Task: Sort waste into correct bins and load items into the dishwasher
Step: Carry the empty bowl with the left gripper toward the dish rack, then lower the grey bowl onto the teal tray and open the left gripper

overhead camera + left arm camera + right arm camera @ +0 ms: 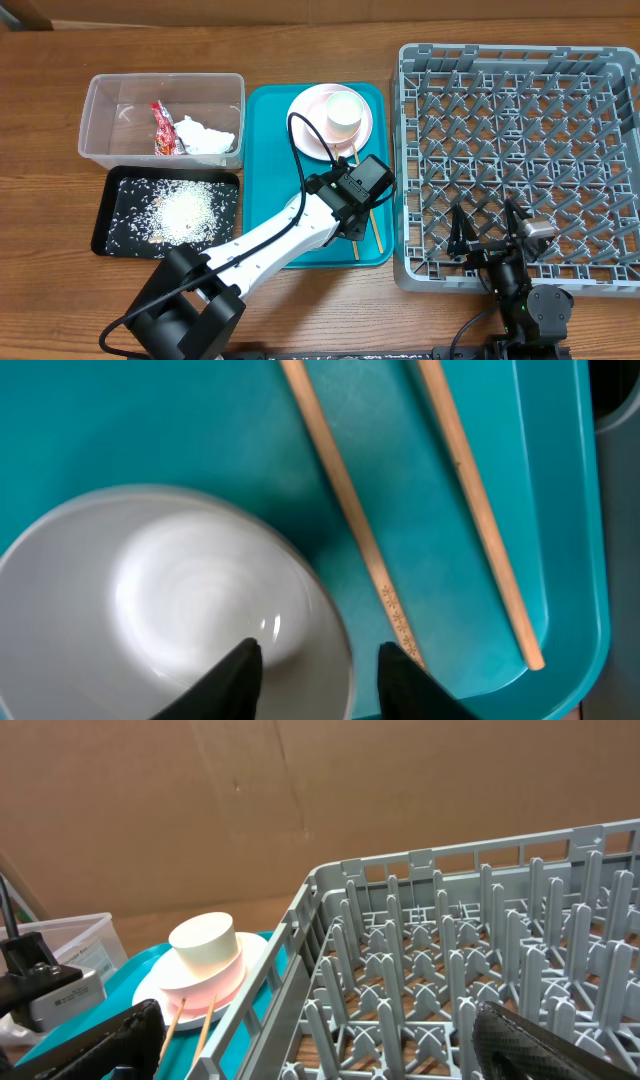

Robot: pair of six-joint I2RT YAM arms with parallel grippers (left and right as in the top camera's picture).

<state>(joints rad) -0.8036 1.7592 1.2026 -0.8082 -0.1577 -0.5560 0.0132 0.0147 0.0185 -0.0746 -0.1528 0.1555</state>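
A metal bowl (150, 600) sits on the teal tray (200, 420). My left gripper (320, 660) is open and straddles its rim, one finger inside and one outside. In the overhead view the left gripper (352, 198) hides the bowl. Two wooden chopsticks (350, 510) lie beside it on the tray (265, 180). A white cup (343, 112) stands on the pink plate (308, 125). The tissue (205, 138) and red wrapper (162, 130) lie in the clear tub (95, 120). Rice (185, 208) lies in the black tray (105, 215). My right gripper (487, 235) (320, 1020) is open and empty over the front of the grey dish rack (402, 160).
The right wrist view shows the rack's wall (330, 880) and pegs, with the cup (205, 945), plate (165, 990) and chopsticks (207, 1010) beyond it. The left arm (270, 245) stretches from the table's front edge over the teal tray.
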